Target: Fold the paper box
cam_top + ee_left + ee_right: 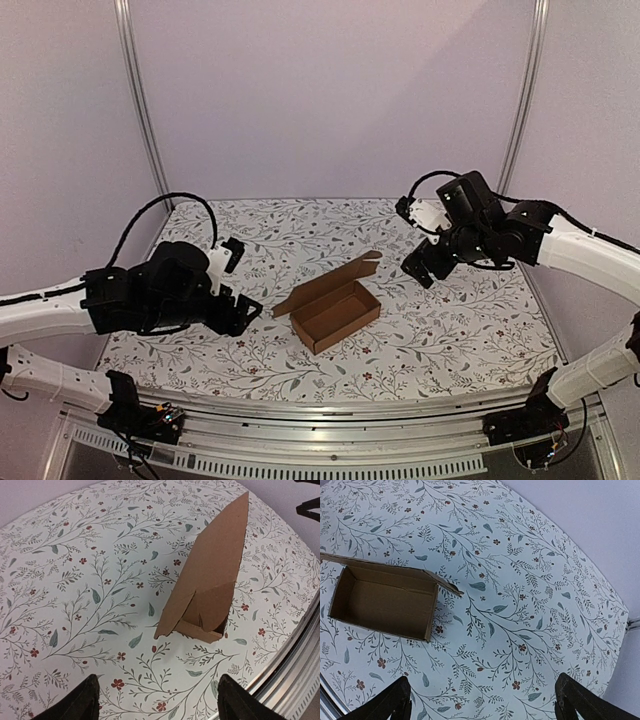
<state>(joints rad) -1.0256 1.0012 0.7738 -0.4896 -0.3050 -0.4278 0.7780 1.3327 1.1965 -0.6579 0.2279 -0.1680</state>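
The paper box [335,310] is a small brown carton in the middle of the flowered table, its body formed and its top open, with the lid flap [330,282] leaning back toward the far side. From the left wrist the paper box [207,580] shows end-on; from the right wrist the paper box [385,600] shows its empty inside. My left gripper [238,312] hovers open just left of it, nothing between its fingertips [80,702]. My right gripper [420,268] hangs open above the table to the box's right, apart from it, also empty.
The flowered tablecloth [450,330] covers the whole work surface. A metal rail [330,415] runs along the near edge, with both arm bases at its ends. Lilac walls and two upright frame posts [140,100] close the back.
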